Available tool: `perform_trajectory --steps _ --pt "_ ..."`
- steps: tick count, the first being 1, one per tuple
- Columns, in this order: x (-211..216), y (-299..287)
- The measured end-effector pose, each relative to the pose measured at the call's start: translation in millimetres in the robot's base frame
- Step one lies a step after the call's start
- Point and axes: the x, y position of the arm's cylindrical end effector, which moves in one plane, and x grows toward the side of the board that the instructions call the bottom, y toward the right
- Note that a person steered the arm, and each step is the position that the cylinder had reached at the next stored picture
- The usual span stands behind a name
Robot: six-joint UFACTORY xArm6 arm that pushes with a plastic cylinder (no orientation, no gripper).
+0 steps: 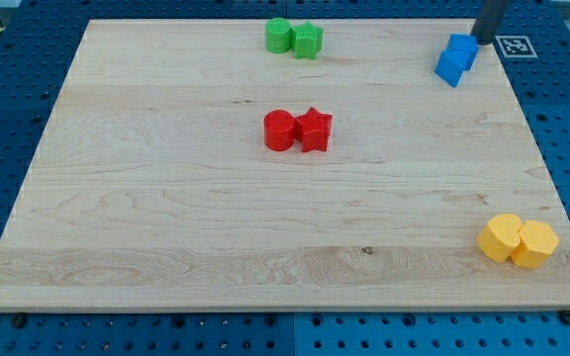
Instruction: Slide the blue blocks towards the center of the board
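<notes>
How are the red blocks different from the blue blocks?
The red blocks sit near the board's middle; the blue blocks sit near its top right corner. The red pair has nothing near it, but my tip is right beside the blue pair. Both pairs huddle together, touching.

The wooden surface (166, 227) carries red blocks (298, 130) centrally; green blocks (294, 39) above them, blue blocks (456, 58) upper right, yellow blocks (518, 240) lower right.

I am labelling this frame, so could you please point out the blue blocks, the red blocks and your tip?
blue blocks (456, 59): camera view, where the two meet.
red blocks (298, 130): camera view, seam between the pair.
my tip (482, 36): camera view, rod's lower end, by the blue blocks.
</notes>
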Motion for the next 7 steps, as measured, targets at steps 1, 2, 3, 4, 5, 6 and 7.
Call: perform_trajectory --steps 1,2,3,4,5,6,7 --pt "-1.8 23.4" --pt "-2.6 22.1" --pt "-2.7 12.2" --pt "-2.6 2.5" --pt "-0.9 -18.0" --pt "0.9 -32.7" --pt "0.9 -33.8"
